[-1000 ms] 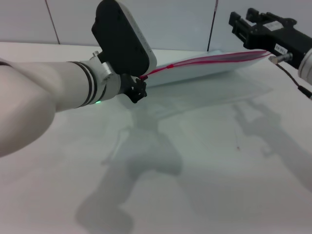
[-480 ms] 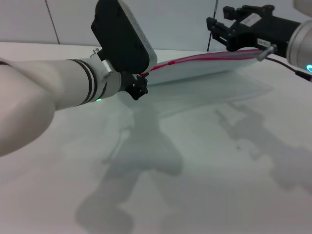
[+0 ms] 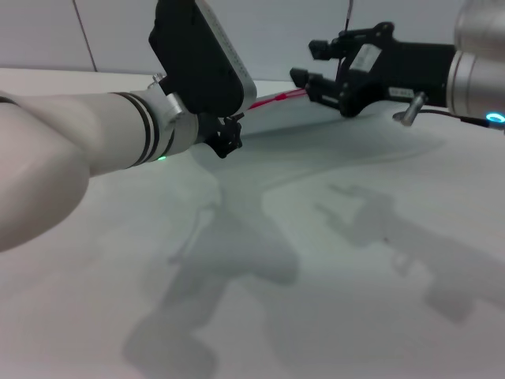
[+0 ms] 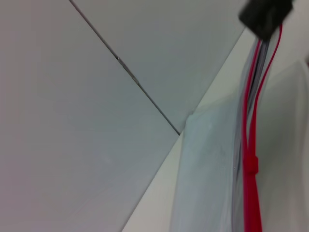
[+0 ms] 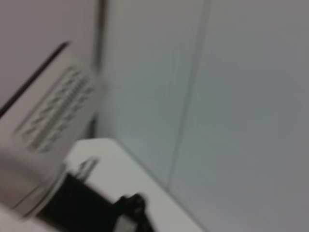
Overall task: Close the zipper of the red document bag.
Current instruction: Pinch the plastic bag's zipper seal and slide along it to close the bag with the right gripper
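We see the left claw [image 3: 227,136] pressed together on the near end of the zipper [image 3: 276,99], holding that edge of the document bag [image 3: 316,126] lifted off the white counter [image 3: 316,260]. The right claw [image 3: 308,65] hovers over the zipper farther along, its two black fingers [image 3: 319,50] spread apart (whether they touch the strip, we cannot tell). The bag lies toward the far side of the counter, near the wall, pale and translucent. In the left wrist view the zipper [image 4: 251,164] shows as two thin red lines running side by side along the bag [image 4: 207,169].
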